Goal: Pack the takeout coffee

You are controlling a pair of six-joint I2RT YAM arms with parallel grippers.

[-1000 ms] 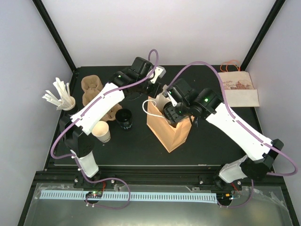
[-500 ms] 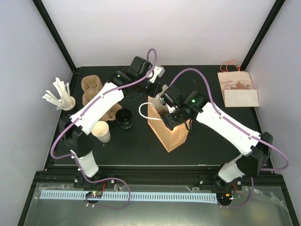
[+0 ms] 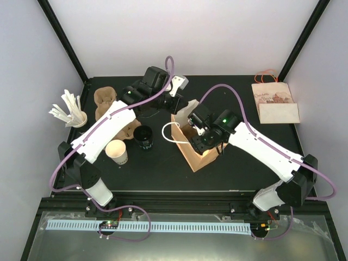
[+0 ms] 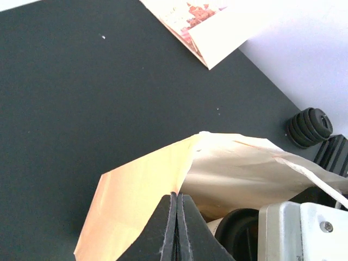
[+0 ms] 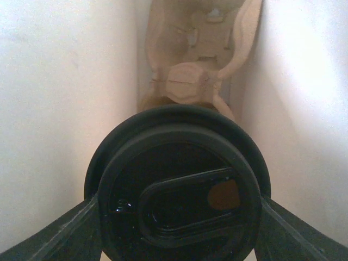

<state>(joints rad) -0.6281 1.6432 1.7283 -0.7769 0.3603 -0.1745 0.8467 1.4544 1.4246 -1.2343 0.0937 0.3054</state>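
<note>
A brown paper bag (image 3: 191,152) stands open mid-table. My left gripper (image 3: 174,111) is shut on the bag's back-left rim, and the left wrist view shows the jaws (image 4: 176,198) pinching the paper edge (image 4: 136,190). My right gripper (image 3: 200,137) is down inside the bag, shut on a coffee cup. The right wrist view shows the cup's black lid (image 5: 176,187) between my fingers (image 5: 65,234), with the bag's walls (image 5: 54,109) on both sides. A cardboard cup carrier (image 5: 190,76) lies at the bag's bottom, below the cup.
A black cup (image 3: 144,137) and a white paper cup (image 3: 117,151) stand left of the bag. Cardboard carriers (image 3: 106,103) and a cup of stirrers (image 3: 69,110) are at the far left. A flat printed paper bag (image 3: 274,103) lies at the back right.
My right gripper has gone lower into the bag with the cup. My left gripper has pulled the rim back and left, opening the bag's mouth wider.
</note>
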